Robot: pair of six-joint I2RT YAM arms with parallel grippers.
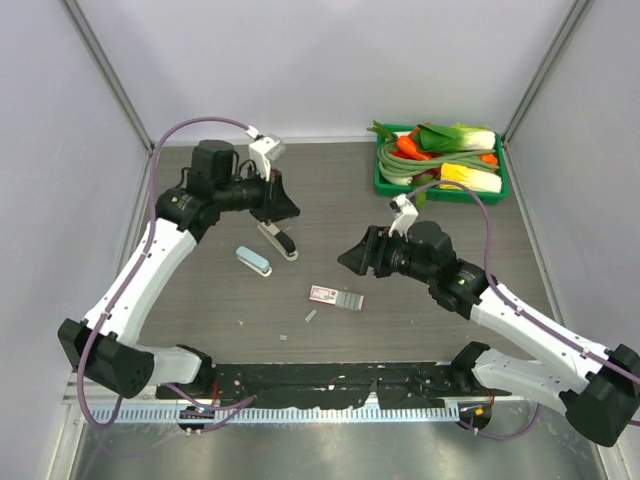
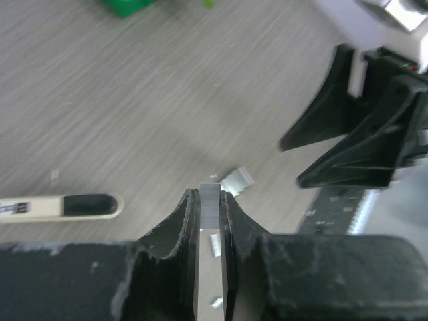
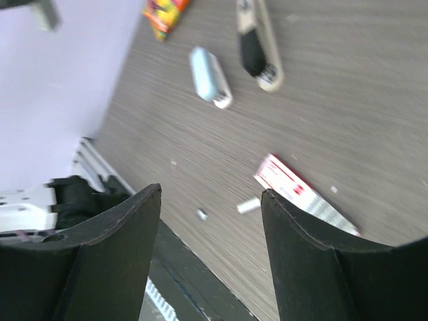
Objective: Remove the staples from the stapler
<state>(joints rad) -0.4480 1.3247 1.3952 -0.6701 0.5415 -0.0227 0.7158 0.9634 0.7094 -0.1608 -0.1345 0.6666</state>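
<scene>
Left pincer (image 2: 209, 195) seen clamped on staple strip (image 2: 210, 204). Right pincer (image 3: 210, 194) held apart, nothing between fingers, poised near box (image 3: 294, 190). Stapler (image 1: 254, 260) laid flat on worktop (image 1: 450, 320), left of centre, pale blue side up, touched by neither pincer. White-and-black piece (image 1: 281, 241) laid just beside stapler, below left pincer. Loose staples (image 1: 311, 316) scattered on worktop near box. Held strip does not touch worktop.

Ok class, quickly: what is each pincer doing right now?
Left pincer: shut on a silvery staple strip.
Right pincer: open, holding nothing.
</scene>
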